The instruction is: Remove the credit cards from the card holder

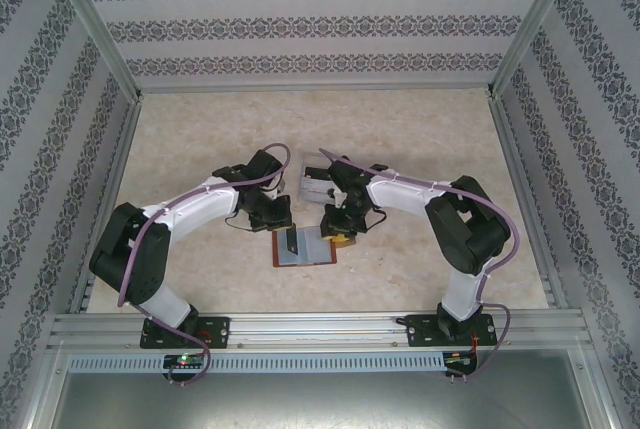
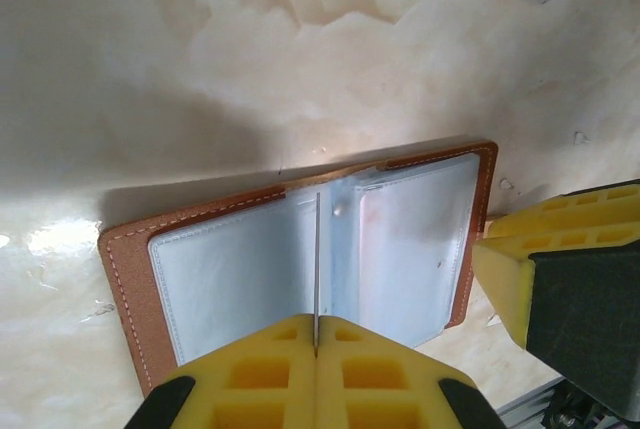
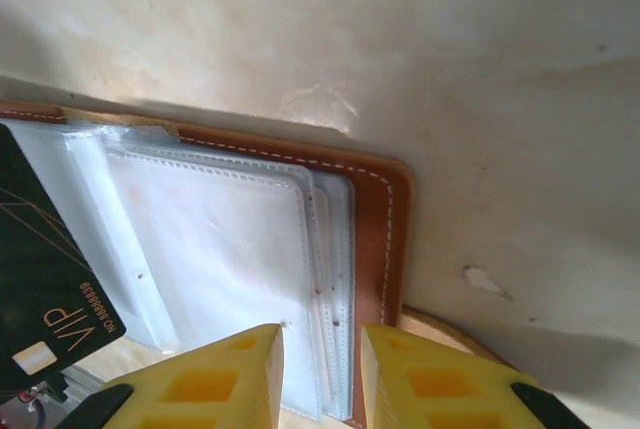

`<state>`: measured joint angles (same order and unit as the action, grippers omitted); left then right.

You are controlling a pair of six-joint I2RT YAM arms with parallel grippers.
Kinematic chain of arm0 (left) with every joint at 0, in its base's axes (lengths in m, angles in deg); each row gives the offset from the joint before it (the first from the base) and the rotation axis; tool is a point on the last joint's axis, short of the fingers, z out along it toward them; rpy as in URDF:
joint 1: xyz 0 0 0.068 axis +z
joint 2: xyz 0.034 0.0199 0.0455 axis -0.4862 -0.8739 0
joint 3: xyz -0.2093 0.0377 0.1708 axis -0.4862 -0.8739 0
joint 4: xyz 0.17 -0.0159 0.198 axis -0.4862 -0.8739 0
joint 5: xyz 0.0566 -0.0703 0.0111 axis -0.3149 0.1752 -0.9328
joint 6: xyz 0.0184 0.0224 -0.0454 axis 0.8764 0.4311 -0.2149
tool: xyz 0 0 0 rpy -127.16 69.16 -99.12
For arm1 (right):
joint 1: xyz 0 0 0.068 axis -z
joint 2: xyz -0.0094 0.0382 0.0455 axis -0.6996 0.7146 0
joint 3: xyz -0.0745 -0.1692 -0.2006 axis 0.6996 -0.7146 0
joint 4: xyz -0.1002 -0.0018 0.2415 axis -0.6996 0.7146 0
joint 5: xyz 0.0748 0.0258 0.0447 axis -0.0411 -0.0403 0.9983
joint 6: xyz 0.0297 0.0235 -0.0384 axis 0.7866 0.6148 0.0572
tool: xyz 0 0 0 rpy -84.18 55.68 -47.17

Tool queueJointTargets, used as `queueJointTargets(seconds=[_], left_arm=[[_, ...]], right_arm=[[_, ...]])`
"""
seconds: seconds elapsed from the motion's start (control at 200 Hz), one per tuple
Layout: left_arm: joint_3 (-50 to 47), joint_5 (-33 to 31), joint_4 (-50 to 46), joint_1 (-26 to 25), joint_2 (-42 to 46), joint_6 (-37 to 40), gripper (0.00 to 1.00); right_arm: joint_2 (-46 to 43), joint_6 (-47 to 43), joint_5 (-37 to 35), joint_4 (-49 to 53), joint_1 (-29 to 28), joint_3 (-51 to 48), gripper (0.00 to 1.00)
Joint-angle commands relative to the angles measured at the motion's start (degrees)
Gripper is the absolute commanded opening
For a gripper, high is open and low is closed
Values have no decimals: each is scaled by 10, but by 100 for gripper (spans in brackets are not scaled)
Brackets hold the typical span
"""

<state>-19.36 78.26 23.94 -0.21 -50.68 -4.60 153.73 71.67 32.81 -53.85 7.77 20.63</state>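
Brown leather card holder [image 2: 130, 269] lies open mid-tabletop, toward the near edge. Your left gripper [image 2: 317, 349] is clamped on a dark credit card [image 3: 40, 269] standing edge-up over the sleeves. Your right gripper [image 3: 322, 349] sits jaws apart at the holder's right edge, pinning nothing, so a pull may drag the holder up too.

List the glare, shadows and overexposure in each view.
Left wrist: a broad shadow crosses the glossy beige table above the open reddish-brown leather card holder, with a glare patch at its left. Right wrist: the clear plastic sleeves look washed out. Top external: even, soft lighting.
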Motion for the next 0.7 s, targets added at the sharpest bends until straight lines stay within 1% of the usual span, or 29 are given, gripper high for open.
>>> queueJointTargets(seconds=[0.0, 0.155, 0.23, 0.28, 0.4, 0.475, 0.55, 0.61, 0.694], left_arm=[[34, -26, -59, -4, -1, 51, 0], [60, -11, -74, -5, -3, 119, 0], [75, 0, -75, -5, 1, 164, 0], [94, 3, -93, -5, -3, 201, 0], [141, -29, -142, -4, -17, 293, 0], [157, -54, -154, -4, -24, 348, 0], [174, -59, -161, -4, -32, 409, 0], [184, -54, -156, -4, -40, 452, 0], [191, -18, -138, -5, -54, 518, 0]], right_arm=[[-26, -8, -20, 21, 8, -8, 28], [-37, -12, -24, 22, 17, -14, 28], [-42, -14, -26, 24, 21, -15, 28], [-46, -16, -27, 26, 24, -15, 28], [-55, -23, -31, 33, 33, -15, 28], [-62, -30, -32, 39, 41, -16, 28], [-73, -36, -37, 47, 50, -16, 28], [-83, -40, -38, 50, 58, -19, 28], [-94, -43, -39, 51, 69, -25, 28]])
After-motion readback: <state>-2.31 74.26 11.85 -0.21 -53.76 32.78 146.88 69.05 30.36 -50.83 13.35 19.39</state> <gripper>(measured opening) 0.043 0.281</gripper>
